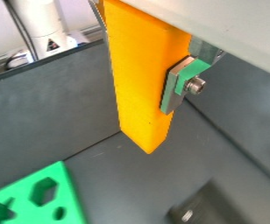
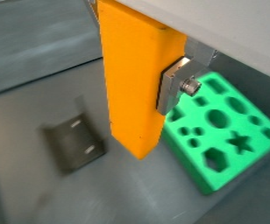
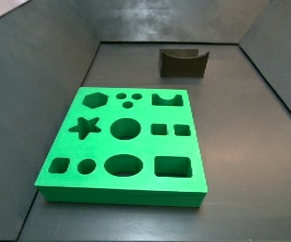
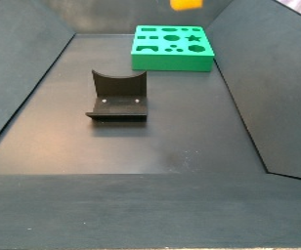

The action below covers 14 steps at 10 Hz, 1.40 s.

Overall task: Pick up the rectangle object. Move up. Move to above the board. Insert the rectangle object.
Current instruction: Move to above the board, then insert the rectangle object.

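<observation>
Carrying the block toward the board (image 3: 123,137) is the step in hand. Block (image 2: 135,83), upright and clear of the floor, sits clamped in the gripper (image 1: 179,83); one finger (image 2: 175,83) shows against its face. Next: centre over the rectangular hole, then lower.

1. I see the fixture (image 4: 116,96) standing upright on the dark tabletop (image 4: 140,156).
2. In a side view the fixture (image 3: 183,60) sits near the back wall.
3. A wrist view shows it (image 2: 75,143) from above.
</observation>
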Tool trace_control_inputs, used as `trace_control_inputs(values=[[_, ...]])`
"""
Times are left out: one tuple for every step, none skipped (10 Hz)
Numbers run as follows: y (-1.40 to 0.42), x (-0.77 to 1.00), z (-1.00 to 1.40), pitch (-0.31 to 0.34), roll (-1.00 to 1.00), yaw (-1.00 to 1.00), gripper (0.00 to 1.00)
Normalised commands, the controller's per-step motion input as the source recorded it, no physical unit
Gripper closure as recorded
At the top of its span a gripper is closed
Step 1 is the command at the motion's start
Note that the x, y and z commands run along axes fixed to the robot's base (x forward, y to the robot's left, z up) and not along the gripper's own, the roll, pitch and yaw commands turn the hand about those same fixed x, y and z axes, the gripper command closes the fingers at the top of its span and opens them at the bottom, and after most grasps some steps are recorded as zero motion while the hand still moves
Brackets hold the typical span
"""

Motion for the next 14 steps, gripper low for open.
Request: trace_control_inputs(values=[[-1.00,0.06,0.15,-0.011,0.16,-0.88,1.00],[-1.00,0.06,0.15,0.001,0.09,-0.71,1.00],[-1.00,0.06,0.16,0.020,0.04,-0.47,1.00],[-1.00,0.07,0.16,0.048,0.01,-0.23,1.00],[-1.00,0.08,0.17,0.083,-0.01,-0.06,1.00],[-1.00,0.09,0.17,0.098,-0.01,-0.04,1.00],[-1.00,0.12,0.17,0.118,-0.01,-0.01,1.00],[-0.96,0.13,0.18,0.129,0.00,-0.01,1.00],[-0.59,0.12,0.11,0.130,0.01,0.00,1.00],[-0.42,0.10,0.08,0.129,0.01,0.00,1.00],[-0.21,0.07,0.05,0.098,0.02,0.01,1.00],[0.00,0.00,-0.02,0.000,0.00,0.00,1.00],[0.00,0.00,0.00,0.016,0.00,0.00,1.00],[-0.35,-0.03,-0.06,0.000,-0.04,0.10,1.00]])
